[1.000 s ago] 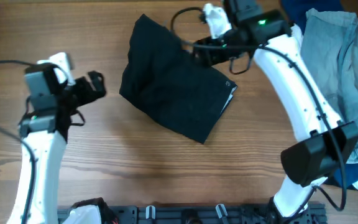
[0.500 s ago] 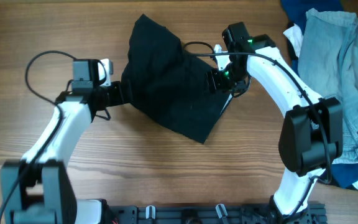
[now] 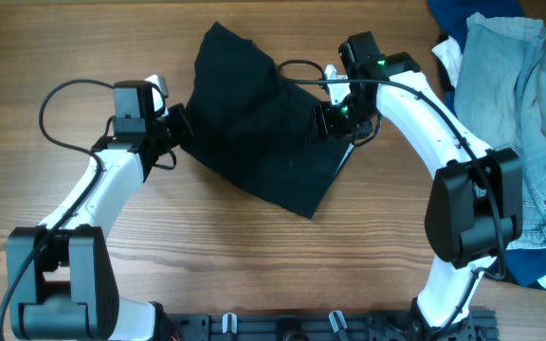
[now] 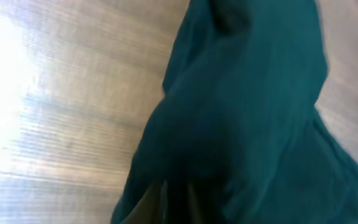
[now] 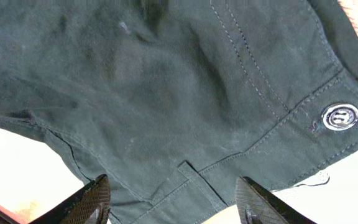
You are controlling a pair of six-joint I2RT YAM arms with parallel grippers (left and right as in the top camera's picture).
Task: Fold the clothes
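The clothes, a pair of black shorts (image 3: 263, 142), lie rumpled in the middle of the wooden table. My left gripper (image 3: 180, 128) is at their left edge. In the left wrist view dark fabric (image 4: 247, 106) fills most of the frame, and my fingers (image 4: 154, 202) sit close together, pinching the cloth. My right gripper (image 3: 335, 121) hovers over the waistband at the right side. In the right wrist view its fingertips (image 5: 95, 199) stand wide apart, open, either side of a belt loop (image 5: 194, 180), with a metal button (image 5: 340, 116) to the right.
A light-blue denim garment (image 3: 519, 114) lies heaped at the right edge, with a white piece (image 3: 446, 52) and navy cloth (image 3: 453, 14) beside it. A black rail (image 3: 292, 327) runs along the table's near edge.
My left arm swung right to the shorts' left edge and its jaws closed on the fabric. My right gripper came down from the far edge onto the waistband and narrowed a little.
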